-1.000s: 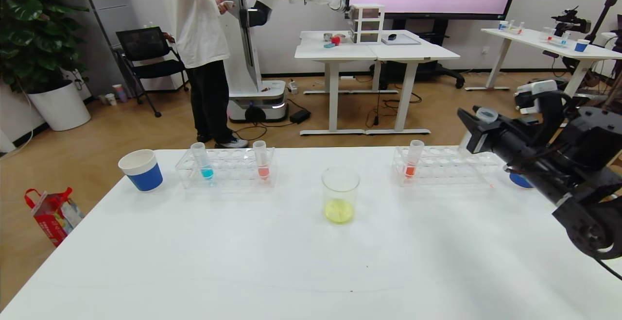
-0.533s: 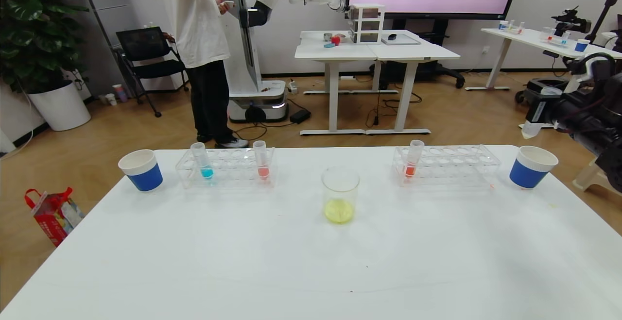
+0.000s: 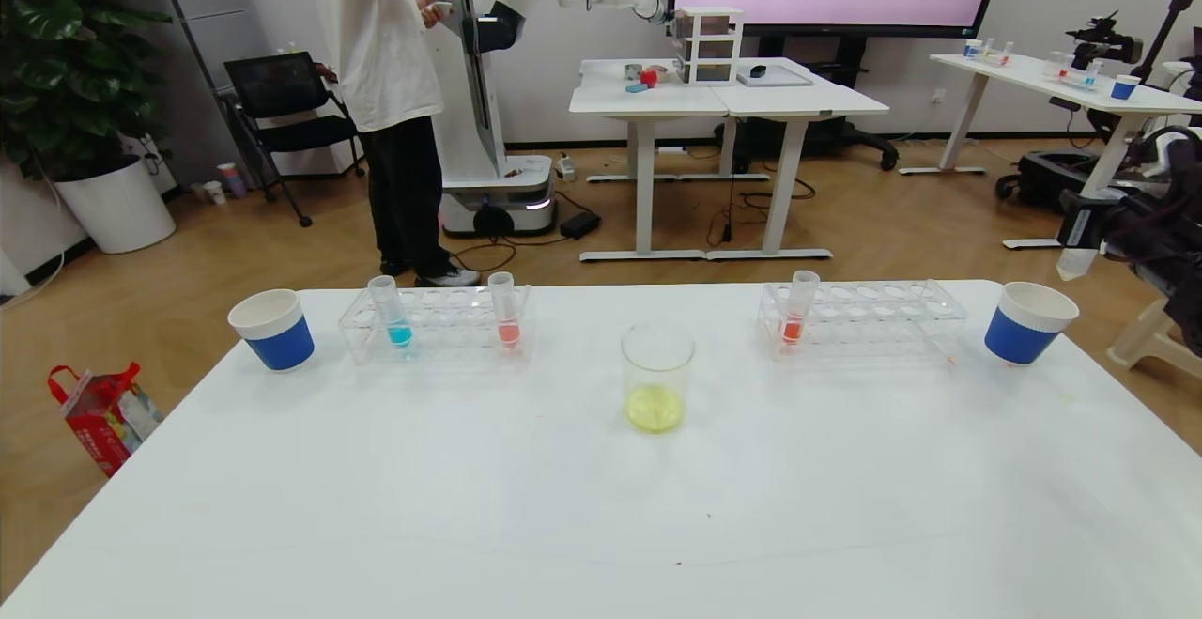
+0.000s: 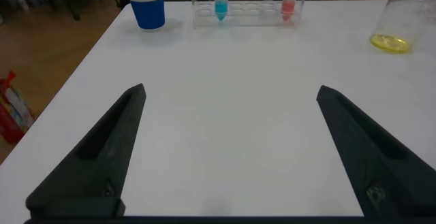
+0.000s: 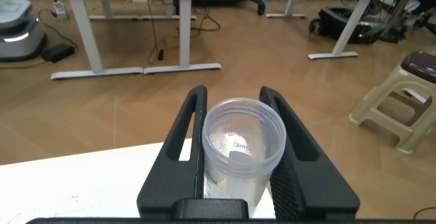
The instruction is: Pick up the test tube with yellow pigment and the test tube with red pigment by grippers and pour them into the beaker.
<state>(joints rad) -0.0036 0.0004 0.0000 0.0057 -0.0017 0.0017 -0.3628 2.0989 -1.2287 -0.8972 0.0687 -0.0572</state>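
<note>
My left gripper (image 4: 228,149) hangs low over the near part of the white table (image 3: 526,506), its two black fingers (image 4: 102,156) spread wide with nothing between them.

At about twelve o'clock from me, mid-table, stands the beaker (image 3: 657,377), upright, with a shallow pool of yellow liquid in its bottom.

Past it at eleven o'clock a clear rack (image 3: 437,323) holds a blue-liquid tube (image 3: 390,311) and a test tube with red pigment (image 3: 505,309), both standing in their holes; a blue-and-white paper cup (image 3: 273,329) sits just beside that rack's outer end at ten o'clock.

At one o'clock a second clear rack (image 3: 864,318) holds another red-pigment tube (image 3: 799,305) at its inner end, and a second paper cup (image 3: 1028,322) stands near the table's edge at two o'clock.

Farther out at two o'clock, beyond the table edge and above that cup, my right gripper (image 3: 1089,224) is clenched on the test tube with yellow pigment (image 3: 1078,253), tapered tip pointing down. From my right wrist I look straight into its open mouth (image 5: 244,132), clamped between both fingers (image 5: 182,142); I cannot make out liquid inside.
</note>
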